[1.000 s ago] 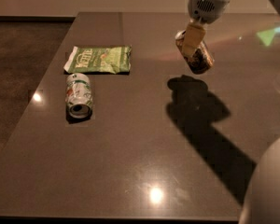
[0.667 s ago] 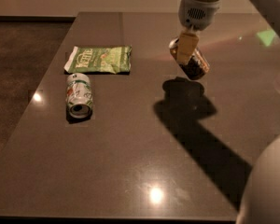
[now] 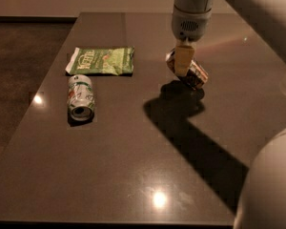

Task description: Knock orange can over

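Filling most of the view: dark glossy counter (image 3: 133, 166) with light glare spots. White arm (image 3: 257, 13) comes in from the upper right and ends over the counter's far right part. Its shadow (image 3: 190, 123) runs across the counter from under the gripper toward the near right. Green bag (image 3: 101, 61) lies flat at far left. White can (image 3: 81, 97) lies on its side just in front of the bag, open end toward the camera. Orange can (image 3: 196, 75) is at far right, well apart from the bag and white can, tilted steeply with its lower end down-right, right over the shadow; can't tell if it touches the counter. Gripper (image 3: 183, 68) points down at the can's upper end, fingers (image 3: 181, 63) opening to let go of the orange can, one tan finger across its front.
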`<state>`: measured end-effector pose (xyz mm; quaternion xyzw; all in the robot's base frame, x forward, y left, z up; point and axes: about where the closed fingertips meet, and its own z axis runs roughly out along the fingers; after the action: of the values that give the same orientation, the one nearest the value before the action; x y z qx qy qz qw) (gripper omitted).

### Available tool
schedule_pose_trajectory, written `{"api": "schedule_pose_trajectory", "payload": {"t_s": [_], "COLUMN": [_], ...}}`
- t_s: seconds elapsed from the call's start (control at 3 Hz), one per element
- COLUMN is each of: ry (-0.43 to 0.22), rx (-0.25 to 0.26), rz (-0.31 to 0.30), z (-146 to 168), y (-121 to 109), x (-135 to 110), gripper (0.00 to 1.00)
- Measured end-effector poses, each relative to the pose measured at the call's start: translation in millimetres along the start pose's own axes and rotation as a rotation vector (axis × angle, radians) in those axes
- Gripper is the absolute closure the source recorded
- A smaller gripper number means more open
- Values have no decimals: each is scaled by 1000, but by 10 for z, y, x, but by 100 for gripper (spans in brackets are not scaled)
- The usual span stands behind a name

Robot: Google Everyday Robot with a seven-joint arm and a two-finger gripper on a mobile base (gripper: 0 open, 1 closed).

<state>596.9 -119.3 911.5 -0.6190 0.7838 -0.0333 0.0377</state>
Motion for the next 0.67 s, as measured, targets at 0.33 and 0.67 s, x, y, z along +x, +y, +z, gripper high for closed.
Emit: {"api": "schedule_pose_trajectory", "payload": {"t_s": [0.33,0.67], "ry": [17,-28], "rx": [-21,-13], "rz": [-42,-36], "z": [89,189], "y": [38,22], "x": [-56,-104], "gripper": [12,0]}}
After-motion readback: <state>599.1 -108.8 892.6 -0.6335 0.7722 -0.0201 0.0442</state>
